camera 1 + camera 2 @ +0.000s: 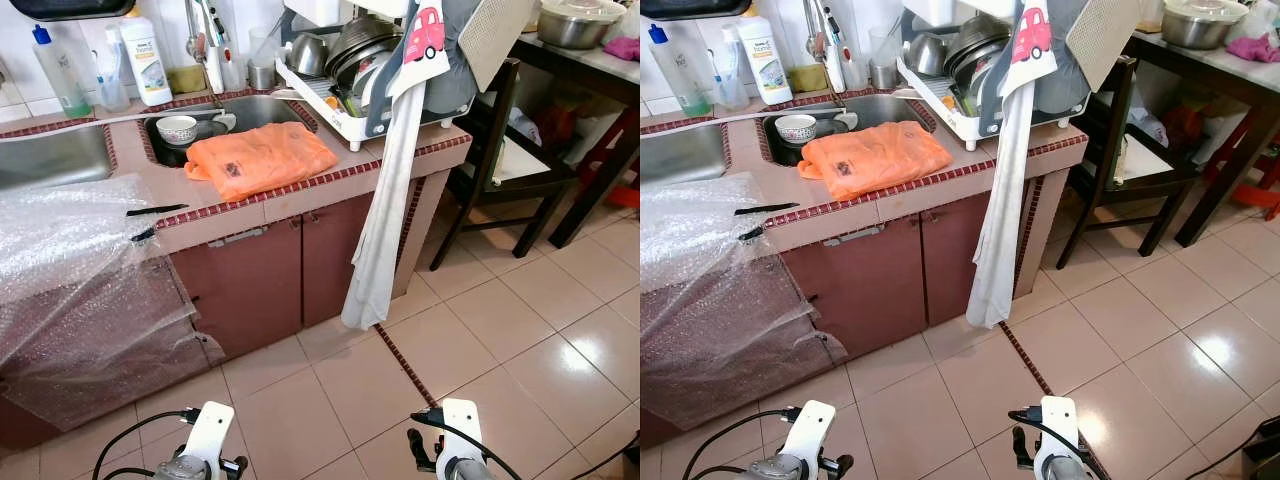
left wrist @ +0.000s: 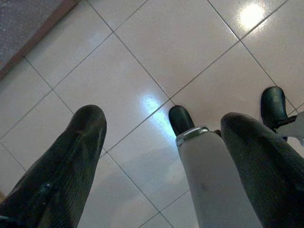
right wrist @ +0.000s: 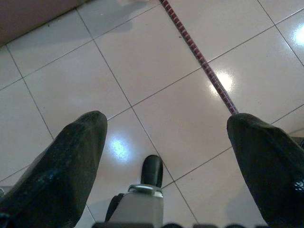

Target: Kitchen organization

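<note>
One orange bag (image 1: 262, 158) crumpled on counter (image 1: 420, 160), both hands open

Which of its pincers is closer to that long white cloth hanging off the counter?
Right. The right pincer hangs low, roughly below the cloth; the left pincer hangs farther left, before the cupboard doors.

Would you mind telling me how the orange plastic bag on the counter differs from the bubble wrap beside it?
The orange plastic bag is opaque and bright; the bubble wrap is clear, showing the counter and cabinet through it. The bag lies flat, partly on the tiled counter and partly over the sink; the bubble wrap spills over the counter edge and down the cabinet front. The bag covers far less area. Both are loose, crumpled plastic sheets.
</note>
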Available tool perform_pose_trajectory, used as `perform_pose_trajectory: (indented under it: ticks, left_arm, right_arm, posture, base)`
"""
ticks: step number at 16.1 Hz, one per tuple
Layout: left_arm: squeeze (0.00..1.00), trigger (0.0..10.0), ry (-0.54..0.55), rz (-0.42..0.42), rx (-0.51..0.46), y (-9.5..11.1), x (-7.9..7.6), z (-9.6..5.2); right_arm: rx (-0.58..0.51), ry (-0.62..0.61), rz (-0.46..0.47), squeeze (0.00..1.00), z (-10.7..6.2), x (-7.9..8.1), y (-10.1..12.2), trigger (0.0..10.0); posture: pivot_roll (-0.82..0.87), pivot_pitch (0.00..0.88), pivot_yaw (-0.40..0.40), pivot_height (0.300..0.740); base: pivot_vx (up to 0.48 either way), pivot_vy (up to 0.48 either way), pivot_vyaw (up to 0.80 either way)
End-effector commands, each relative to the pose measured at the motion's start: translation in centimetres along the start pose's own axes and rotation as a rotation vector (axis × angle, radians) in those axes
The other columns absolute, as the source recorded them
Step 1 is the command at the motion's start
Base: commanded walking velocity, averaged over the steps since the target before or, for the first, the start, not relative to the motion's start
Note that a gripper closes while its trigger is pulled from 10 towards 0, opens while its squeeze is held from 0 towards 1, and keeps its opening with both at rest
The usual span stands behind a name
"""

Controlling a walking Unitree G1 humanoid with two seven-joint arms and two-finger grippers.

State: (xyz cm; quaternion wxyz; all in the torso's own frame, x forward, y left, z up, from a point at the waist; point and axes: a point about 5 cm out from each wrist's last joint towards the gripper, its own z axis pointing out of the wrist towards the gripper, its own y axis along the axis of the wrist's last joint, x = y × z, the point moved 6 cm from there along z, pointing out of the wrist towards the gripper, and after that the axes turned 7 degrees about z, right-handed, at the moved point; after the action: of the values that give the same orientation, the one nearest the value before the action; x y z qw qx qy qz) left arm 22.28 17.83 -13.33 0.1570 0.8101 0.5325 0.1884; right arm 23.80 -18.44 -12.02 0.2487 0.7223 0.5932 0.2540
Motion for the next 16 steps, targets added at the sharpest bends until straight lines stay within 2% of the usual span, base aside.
perform_pose_trajectory:
  ticks: [1, 3, 7, 16]
  left_arm:
    - [0.0, 10.0, -0.008, 0.016, 0.005, 0.01, -0.16, 0.02]
    - [0.0, 10.0, -0.007, 0.011, 0.006, -0.03, -0.13, 0.01]
    - [0.0, 10.0, -0.007, 0.019, 0.008, -0.17, -0.13, 0.0]
    - [0.0, 10.0, -0.006, 0.014, 0.013, -0.48, -0.12, -0.02]
  right_arm:
    - [0.008, -0.018, 0.023, 0.0, -0.06, -0.42, -0.28, 10.0]
    - [0.018, -0.022, 0.02, 0.0, -0.14, -0.59, -0.64, 10.0]
    - [0.031, -0.029, 0.015, 0.0, -0.21, -0.72, -1.02, 10.0]
    - [0.035, -0.036, 0.001, 0.0, -0.27, -0.84, -1.24, 10.0]
  posture:
    - [-0.01, 0.0, 0.024, 0.74]
    - [-0.01, 0.0, 0.025, 0.74]
    - [-0.01, 0.0, 0.027, 0.74]
    - [-0.01, 0.0, 0.026, 0.74]
  base:
    - [0.0, 0.0, 0.0]
    - [0.0, 0.0, 0.0]
    - [0.0, 0.0, -0.74]
    - [0.0, 0.0, 0.0]
